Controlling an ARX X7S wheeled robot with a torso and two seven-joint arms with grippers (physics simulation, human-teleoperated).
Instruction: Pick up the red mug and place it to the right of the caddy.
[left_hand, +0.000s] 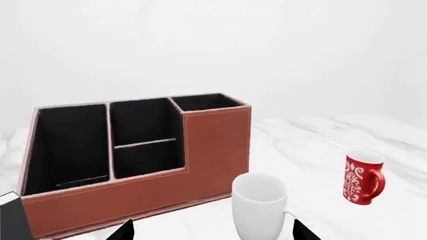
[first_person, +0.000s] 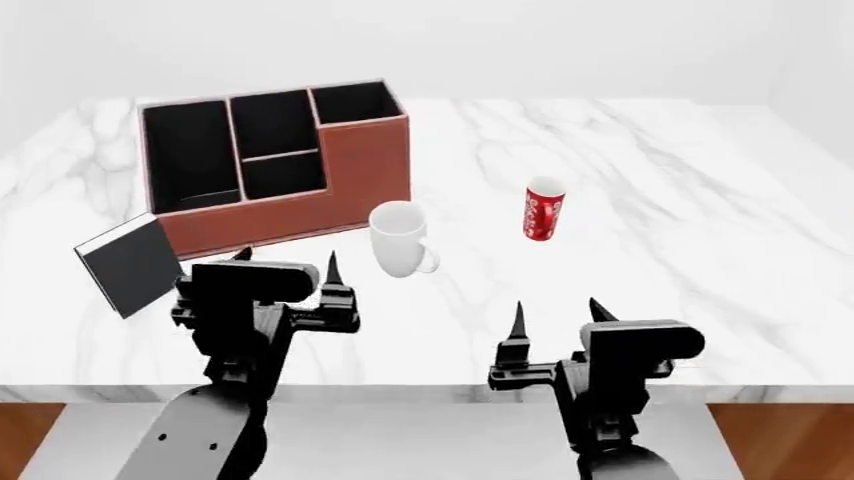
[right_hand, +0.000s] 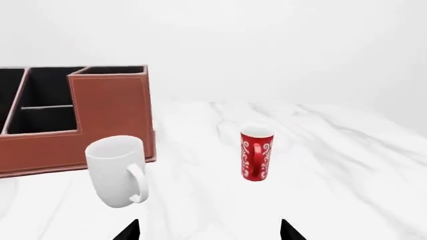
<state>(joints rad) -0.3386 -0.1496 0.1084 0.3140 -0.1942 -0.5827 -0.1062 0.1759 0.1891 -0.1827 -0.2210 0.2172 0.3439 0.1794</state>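
The red mug with white lettering stands upright on the marble table, to the right of the caddy. It also shows in the right wrist view and the left wrist view. The caddy is a reddish-brown box with black compartments. My right gripper is open and empty near the table's front edge, well short of the red mug. My left gripper is open and empty in front of the caddy.
A plain white mug stands between the caddy and the red mug, nearer to me. A black book with white pages leans at the caddy's front left. The marble table's front edge is just below my grippers.
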